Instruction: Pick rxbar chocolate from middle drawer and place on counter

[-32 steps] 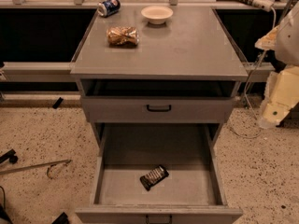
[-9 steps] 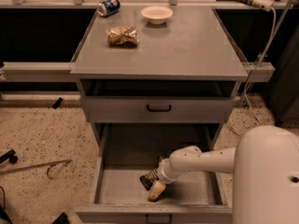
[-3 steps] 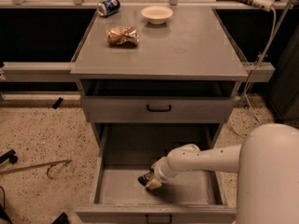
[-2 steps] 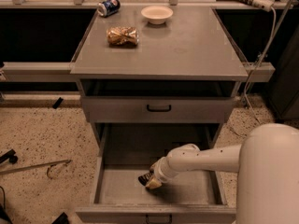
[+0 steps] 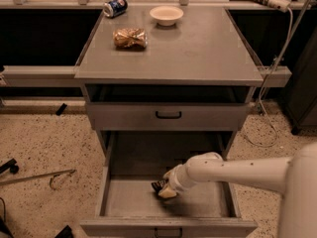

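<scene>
The rxbar chocolate (image 5: 158, 185) lies on the floor of the pulled-out middle drawer (image 5: 128, 198), near its middle. Only a dark end of it shows left of my gripper. My gripper (image 5: 167, 191) reaches in from the right on a white arm, sits down inside the drawer and covers most of the bar. The counter (image 5: 198, 48) is the broad grey top of the cabinet, above and behind the drawer.
On the counter's far side are a crinkled golden-brown snack packet (image 5: 130, 37), a tipped blue can (image 5: 115, 7) and a white bowl (image 5: 166, 15). A closed drawer with a black handle (image 5: 168, 115) sits above the open one. A cable (image 5: 267, 118) hangs at the right.
The arm has come into the drawer and down onto the bar. Over the last three seconds the gripper shifted slightly left and back over it; in the last second the arm shifted again.
</scene>
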Robot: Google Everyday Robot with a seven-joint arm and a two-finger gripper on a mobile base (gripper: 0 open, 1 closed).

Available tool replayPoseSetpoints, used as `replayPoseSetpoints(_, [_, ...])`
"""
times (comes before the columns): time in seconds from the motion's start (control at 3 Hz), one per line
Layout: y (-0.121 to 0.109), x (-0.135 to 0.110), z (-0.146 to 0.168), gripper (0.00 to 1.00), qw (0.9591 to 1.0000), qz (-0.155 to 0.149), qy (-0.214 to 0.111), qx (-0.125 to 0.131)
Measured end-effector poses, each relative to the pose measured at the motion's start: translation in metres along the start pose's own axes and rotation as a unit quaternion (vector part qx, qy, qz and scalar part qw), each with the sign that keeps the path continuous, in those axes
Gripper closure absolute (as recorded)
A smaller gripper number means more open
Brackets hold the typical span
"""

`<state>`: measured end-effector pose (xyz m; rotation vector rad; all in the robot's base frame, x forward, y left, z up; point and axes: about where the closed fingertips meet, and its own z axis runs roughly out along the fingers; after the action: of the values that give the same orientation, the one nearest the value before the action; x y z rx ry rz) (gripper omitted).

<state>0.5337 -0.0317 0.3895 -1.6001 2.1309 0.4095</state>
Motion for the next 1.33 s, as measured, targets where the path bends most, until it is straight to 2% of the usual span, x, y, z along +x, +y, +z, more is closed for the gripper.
replayPoseSetpoints(0.33, [-0.009, -0.035, -0.081, 1.0, 0.9977, -0.009, -0.059, 0.033])
replayPoseSetpoints(0.67, [-0.018, -0.056, -0.157, 1.0, 0.9909, -0.02, -0.112, 0.072])
replayPoseSetpoints(1.0, [-0.02, -0.029, -0.179, 1.0, 0.9888, -0.001, -0.116, 0.094])
replayPoseSetpoints(1.33, [-0.02, -0.029, -0.178, 1.0, 0.9888, -0.001, -0.116, 0.094])
